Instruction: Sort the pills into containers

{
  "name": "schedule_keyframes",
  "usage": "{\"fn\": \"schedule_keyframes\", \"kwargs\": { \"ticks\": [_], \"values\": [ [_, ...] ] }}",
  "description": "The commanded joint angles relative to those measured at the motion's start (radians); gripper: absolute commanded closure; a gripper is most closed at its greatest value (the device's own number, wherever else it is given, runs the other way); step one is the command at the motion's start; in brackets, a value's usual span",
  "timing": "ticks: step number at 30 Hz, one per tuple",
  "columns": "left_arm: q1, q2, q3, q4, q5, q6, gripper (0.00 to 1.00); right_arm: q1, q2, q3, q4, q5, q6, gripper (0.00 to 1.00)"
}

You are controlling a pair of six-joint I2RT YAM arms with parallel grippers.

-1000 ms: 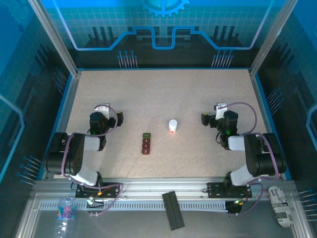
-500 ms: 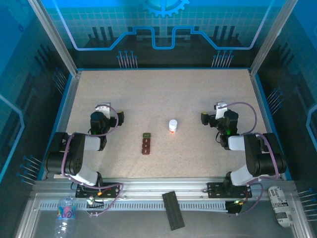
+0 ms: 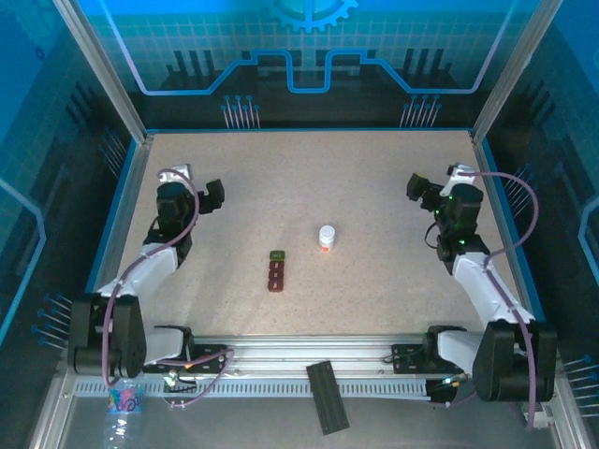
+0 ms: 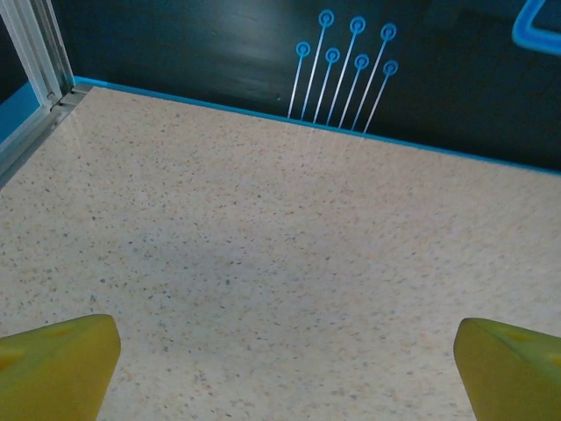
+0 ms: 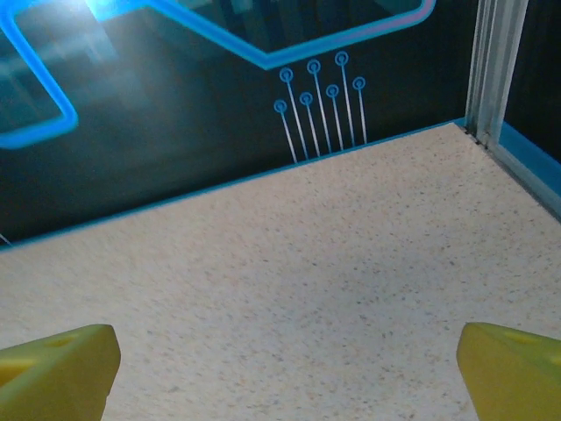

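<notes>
1. Left pincer [image 3: 213,194] hung released, jaws spread wide with nothing between them, over the far-left part of the bench [image 3: 356,168].
2. Left wrist view: yellow fingertips [image 4: 54,364] sat at the bottom corners, with bare speckled bench between them and the dark back wall [image 4: 219,44] beyond.
3. Right pincer [image 3: 418,188] was also released and empty, over the far-right part of the bench.
4. Right wrist view: yellow fingertips [image 5: 54,368] stood wide apart with bare bench surface between them.
5. Containers [image 3: 277,271] lay near the middle of the bench as a short strip running near to far: three dark red squares, with the green compartment [image 3: 277,254] at the far end.
6. Containers were well apart from both pincers. They lay nearer the arm bases than either one, right of the left one and left of the right one, and somewhat closer to the left.
7. White bottle [image 3: 327,237] with an orange band stood upright near the green end, to its right and slightly farther back, not touching the strip.
8. Compartment contents were too small to tell.
</notes>
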Motion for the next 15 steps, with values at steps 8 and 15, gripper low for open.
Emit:
{"fn": "schedule_keyframes", "kwargs": {
  "ticks": [8,15],
  "values": [
    [-0.02,-0.305,0.024,-0.335,0.123,-0.282,0.01,0.182,-0.052,0.158,-0.454,-0.224,0.052,0.0],
    [-0.055,-0.469,-0.056,-0.455,0.193,-0.398,0.01,0.579,-0.022,0.18,-0.701,-0.104,0.049,0.02]
  ]
}}
